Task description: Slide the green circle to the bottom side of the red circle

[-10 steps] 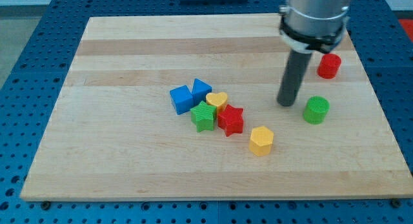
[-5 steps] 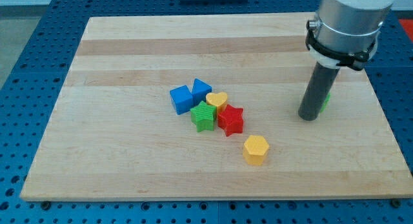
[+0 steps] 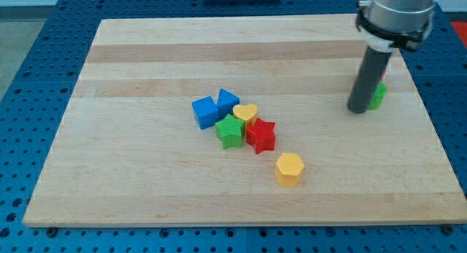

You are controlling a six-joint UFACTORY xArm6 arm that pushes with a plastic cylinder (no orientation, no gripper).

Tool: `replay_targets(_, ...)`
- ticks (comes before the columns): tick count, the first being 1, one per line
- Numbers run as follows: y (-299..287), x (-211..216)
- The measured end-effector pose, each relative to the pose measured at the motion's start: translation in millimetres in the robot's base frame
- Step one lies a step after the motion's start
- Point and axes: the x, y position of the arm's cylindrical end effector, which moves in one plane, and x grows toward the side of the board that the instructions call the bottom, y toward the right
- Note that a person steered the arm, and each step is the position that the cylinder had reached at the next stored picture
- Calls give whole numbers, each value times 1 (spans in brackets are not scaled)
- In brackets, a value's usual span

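The green circle (image 3: 379, 95) shows only as a sliver at the right edge of my dark rod, near the board's right side. My tip (image 3: 357, 109) rests on the board touching the green circle's left side. The red circle is almost wholly hidden behind the rod; a thin red sliver (image 3: 388, 66) shows just above the green circle.
A cluster lies mid-board: two blue blocks (image 3: 205, 111) (image 3: 227, 101), a yellow heart (image 3: 245, 112), a green star (image 3: 230, 130) and a red star (image 3: 261, 134). A yellow hexagon (image 3: 289, 168) sits below them. The wooden board (image 3: 146, 71) ends close to the right of the green circle.
My tip has moved right and toward the view's top, pushing the green circle up toward the red circle. The yellow hexagon shifted slightly left earlier on.
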Motion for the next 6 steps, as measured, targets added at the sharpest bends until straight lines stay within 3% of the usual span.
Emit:
replay_targets(2,-1,0)
replay_targets(6,-147,-13)
